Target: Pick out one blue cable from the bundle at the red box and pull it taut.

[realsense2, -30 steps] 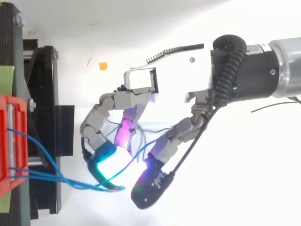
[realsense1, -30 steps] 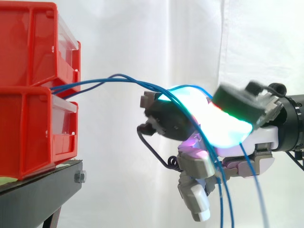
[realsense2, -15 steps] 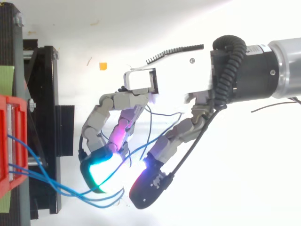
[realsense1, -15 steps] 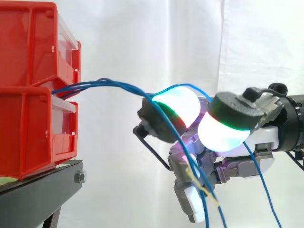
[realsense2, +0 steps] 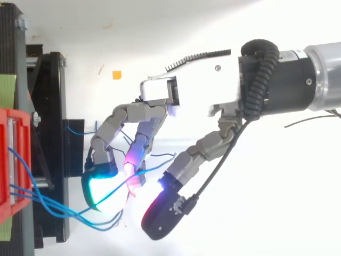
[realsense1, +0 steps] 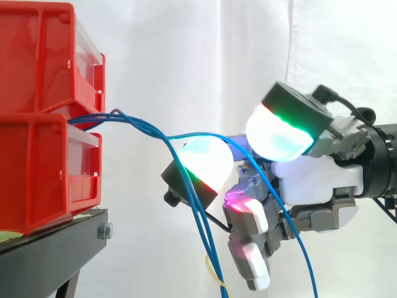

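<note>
Several blue cables (realsense1: 139, 124) come out between the two stacked red bins (realsense1: 37, 174) and arc right, then droop in front of my hand (realsense1: 316, 180). In the top view the cables (realsense2: 53, 205) sag from the bins (realsense2: 10, 160) toward the hand (realsense2: 197, 101). The thumb pad (realsense1: 279, 130) is lifted high and stands apart from the glowing finger pad (realsense1: 201, 164). One blue cable passes through the gap between them and hangs down to the lower right. Nothing is pinched, and the hand is open.
The bins rest on a black stand (realsense1: 56, 248) at the left, seen from above as a black frame (realsense2: 50, 106). A white curtain hangs behind. A small orange mark (realsense2: 116, 74) lies on the white floor. A pale yellow tie (realsense1: 217, 276) hangs on the drooping cables.
The thumb and finger pads, pressed together on the cables a second ago, have parted. The thumb rose, the finger dropped left, and the cables sagged lower.
</note>
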